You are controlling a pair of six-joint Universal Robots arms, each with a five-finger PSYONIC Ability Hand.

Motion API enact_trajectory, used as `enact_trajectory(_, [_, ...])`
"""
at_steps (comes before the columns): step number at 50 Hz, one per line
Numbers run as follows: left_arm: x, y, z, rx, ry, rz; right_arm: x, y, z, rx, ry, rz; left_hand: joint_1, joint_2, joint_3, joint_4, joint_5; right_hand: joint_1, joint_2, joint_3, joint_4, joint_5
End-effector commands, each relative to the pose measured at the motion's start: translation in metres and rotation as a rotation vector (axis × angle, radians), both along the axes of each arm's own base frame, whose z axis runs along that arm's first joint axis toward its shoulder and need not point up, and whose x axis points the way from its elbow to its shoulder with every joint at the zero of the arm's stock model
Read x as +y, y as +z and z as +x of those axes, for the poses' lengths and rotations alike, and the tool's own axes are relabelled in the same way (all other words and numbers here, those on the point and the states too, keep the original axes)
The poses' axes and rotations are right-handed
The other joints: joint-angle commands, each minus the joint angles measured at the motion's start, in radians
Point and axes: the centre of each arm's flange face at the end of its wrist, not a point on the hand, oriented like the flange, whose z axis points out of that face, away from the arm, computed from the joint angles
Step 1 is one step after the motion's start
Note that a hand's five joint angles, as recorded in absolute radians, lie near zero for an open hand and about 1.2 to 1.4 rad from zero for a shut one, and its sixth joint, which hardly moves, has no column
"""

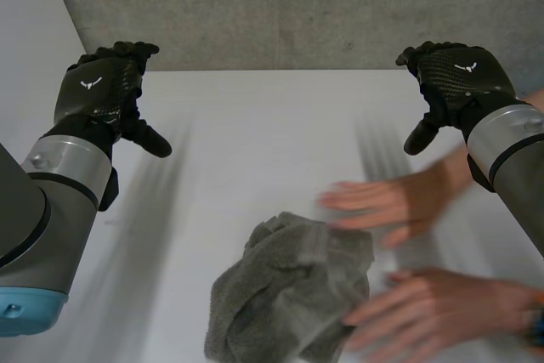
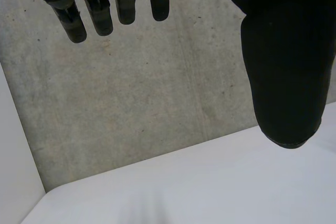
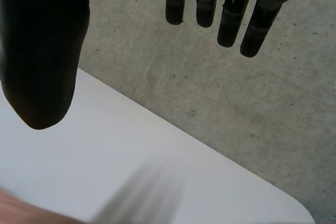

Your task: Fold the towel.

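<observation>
A grey towel [image 1: 289, 295] lies crumpled in a heap near the table's front edge. A person's two hands [image 1: 387, 201] reach in from the right and are on its right side. My left hand [image 1: 106, 82] hovers at the far left of the table, fingers [image 2: 100, 9] straight and apart from the thumb [image 2: 286, 66], holding nothing. My right hand [image 1: 455, 74] hovers at the far right, fingers [image 3: 231, 14] straight, thumb [image 3: 44, 51] spread, also empty. Both hands are well away from the towel.
The white table [image 1: 263, 142] runs back to a grey concrete wall [image 1: 297, 6]. A white side wall [image 1: 30, 31] stands at the left. The person's forearm [image 1: 510, 303] crosses the table's front right.
</observation>
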Motion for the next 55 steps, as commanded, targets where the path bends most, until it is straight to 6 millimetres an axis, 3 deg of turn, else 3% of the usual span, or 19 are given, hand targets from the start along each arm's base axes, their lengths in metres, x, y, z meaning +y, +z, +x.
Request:
enact_trajectory(1, [-0.001,-0.003,-0.001,-0.005,-0.002,0.009,0.0,0.0,0.003,0.003,0.017,-0.001,0.006,0.01,0.008,0.008,-0.026,-0.057,-0.076,-0.069,-0.078,-0.056])
enact_trajectory(15, [0.003,-0.013,-0.015,-0.086,-0.147,0.026,0.009,-0.009,0.012,0.104,0.151,0.051,0.006,0.01,0.008,0.008,-0.026,-0.057,-0.076,-0.069,-0.078,-0.056])
enact_trajectory(21, [0.013,-0.024,-0.025,-0.156,-0.226,0.049,0.025,-0.034,0.008,0.3,0.25,0.149,0.006,0.01,0.008,0.008,-0.026,-0.057,-0.076,-0.069,-0.078,-0.056])
enact_trajectory(23, [0.016,-0.026,-0.029,-0.162,-0.244,0.057,0.035,-0.051,0.006,0.343,0.293,0.201,0.006,0.01,0.008,0.008,-0.026,-0.057,-0.076,-0.069,-0.078,-0.056])
enact_trajectory(27, [0.026,-0.036,-0.039,-0.171,-0.305,0.086,0.039,-0.07,0.002,0.33,0.32,0.24,0.013,0.017,0.015,0.015,-0.02,-0.057,-0.076,-0.069,-0.078,-0.056])
enact_trajectory(29, [0.031,-0.04,-0.043,-0.175,-0.333,0.101,0.041,-0.092,-0.007,0.312,0.327,0.264,0.016,0.02,0.018,0.018,-0.017,-0.057,-0.076,-0.069,-0.078,-0.056])
enact_trajectory(32, [0.042,-0.052,-0.051,-0.195,-0.392,0.129,0.044,-0.11,-0.011,0.288,0.342,0.258,0.033,0.037,0.036,0.035,0.001,-0.057,-0.076,-0.069,-0.078,-0.056])
enact_trajectory(37, [0.048,-0.067,-0.058,-0.22,-0.433,0.169,0.053,-0.126,-0.012,0.244,0.369,0.265,0.033,0.037,0.036,0.035,0.001,-0.057,-0.076,-0.069,-0.078,-0.056])
enact_trajectory(44, [0.039,-0.081,-0.061,-0.231,-0.429,0.2,0.067,-0.134,-0.01,0.209,0.421,0.314,0.033,0.037,0.036,0.035,0.001,-0.055,-0.074,-0.068,-0.076,-0.054])
enact_trajectory(50, [0.032,-0.081,-0.057,-0.225,-0.407,0.195,0.077,-0.139,-0.007,0.19,0.465,0.33,0.03,0.035,0.033,0.033,-0.002,0.08,0.061,0.067,0.059,0.081])
enact_trajectory(51, [0.03,-0.081,-0.056,-0.225,-0.401,0.196,0.079,-0.139,-0.004,0.176,0.473,0.33,0.03,0.035,0.033,0.033,-0.002,0.222,0.203,0.21,0.201,0.223])
enact_trajectory(52, [0.03,-0.081,-0.056,-0.223,-0.401,0.197,0.079,-0.139,-0.004,0.176,0.473,0.33,0.03,0.035,0.033,0.033,-0.002,0.223,0.205,0.211,0.202,0.225])
enact_trajectory(54, [0.03,-0.081,-0.056,-0.224,-0.401,0.198,0.078,-0.136,0.001,0.112,0.467,0.324,0.03,0.035,0.033,0.033,-0.002,0.839,0.821,0.827,0.818,0.841])
enact_trajectory(55, [0.03,-0.081,-0.056,-0.224,-0.401,0.198,0.078,-0.136,0.001,0.112,0.467,0.324,0.03,0.035,0.033,0.033,-0.002,0.843,0.824,0.831,0.822,0.844])
